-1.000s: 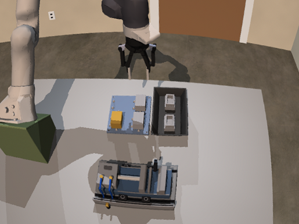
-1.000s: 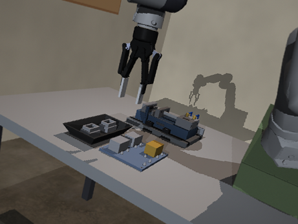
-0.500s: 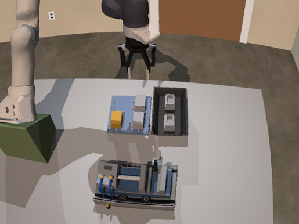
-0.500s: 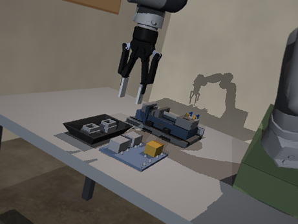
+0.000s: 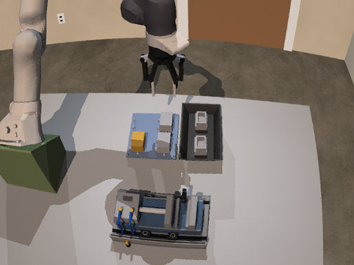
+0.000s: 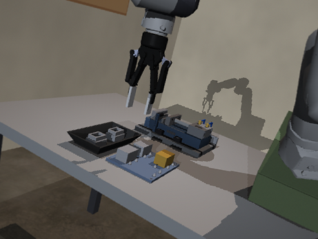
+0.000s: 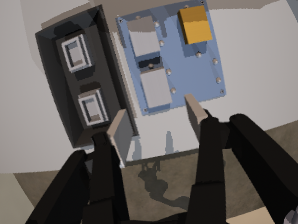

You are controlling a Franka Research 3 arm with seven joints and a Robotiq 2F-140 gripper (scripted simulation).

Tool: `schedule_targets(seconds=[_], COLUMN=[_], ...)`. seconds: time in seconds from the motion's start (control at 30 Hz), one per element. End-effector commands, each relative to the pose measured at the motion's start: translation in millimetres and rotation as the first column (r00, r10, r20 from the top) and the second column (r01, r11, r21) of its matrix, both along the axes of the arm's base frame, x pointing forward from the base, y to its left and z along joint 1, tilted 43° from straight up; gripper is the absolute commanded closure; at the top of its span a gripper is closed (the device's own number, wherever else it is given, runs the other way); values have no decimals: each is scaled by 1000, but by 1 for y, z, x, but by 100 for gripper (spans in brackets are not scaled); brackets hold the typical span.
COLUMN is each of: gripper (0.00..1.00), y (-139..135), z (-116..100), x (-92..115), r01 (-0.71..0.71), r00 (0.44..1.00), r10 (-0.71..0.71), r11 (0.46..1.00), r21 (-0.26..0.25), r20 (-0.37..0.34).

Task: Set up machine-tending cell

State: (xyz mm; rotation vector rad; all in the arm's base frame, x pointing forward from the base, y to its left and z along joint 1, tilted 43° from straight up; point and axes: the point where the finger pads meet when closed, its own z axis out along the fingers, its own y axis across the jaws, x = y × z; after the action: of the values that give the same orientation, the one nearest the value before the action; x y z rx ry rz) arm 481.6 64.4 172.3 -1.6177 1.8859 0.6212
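1. Grey desk (image 5: pixel 279 186) carries the whole cell within one arm's reach.
2. One vise (image 5: pixel 161 216) stands open, its gap bare, ready for a blank.
3. One black outfeed tray (image 5: pixel 217 132) holds two finished parts (image 5: pixel 201 120), flat, pockets up.
4. One blue infeed plate (image 5: pixel 147 124) beside it carries two aluminium blanks (image 5: pixel 166 121) and one brass blank (image 5: pixel 138 141), flat between pins.
5. One pincer (image 5: pixel 164 91) hangs high above the plate's far edge, part-open, gripping nothing, seemingly poised to pick a blank.
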Motion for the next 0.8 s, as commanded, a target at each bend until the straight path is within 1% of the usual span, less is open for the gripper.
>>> schedule_targets(seconds=[0.0,0.17,0.23,0.67,0.77], gripper=[60,60,60,60,60], y=[7,19,19,54,59], z=[-8,-21,-21,-58,-63], x=[2,4,4,11,12], r01=[1,1,1,1,1], r00=[1000,1000,1000,1000,1000], r10=[-1,-1,-1,-1,-1], r11=[1000,1000,1000,1000,1000], r21=[-3,-3,-3,-3,-3], r20=[4,4,4,4,4])
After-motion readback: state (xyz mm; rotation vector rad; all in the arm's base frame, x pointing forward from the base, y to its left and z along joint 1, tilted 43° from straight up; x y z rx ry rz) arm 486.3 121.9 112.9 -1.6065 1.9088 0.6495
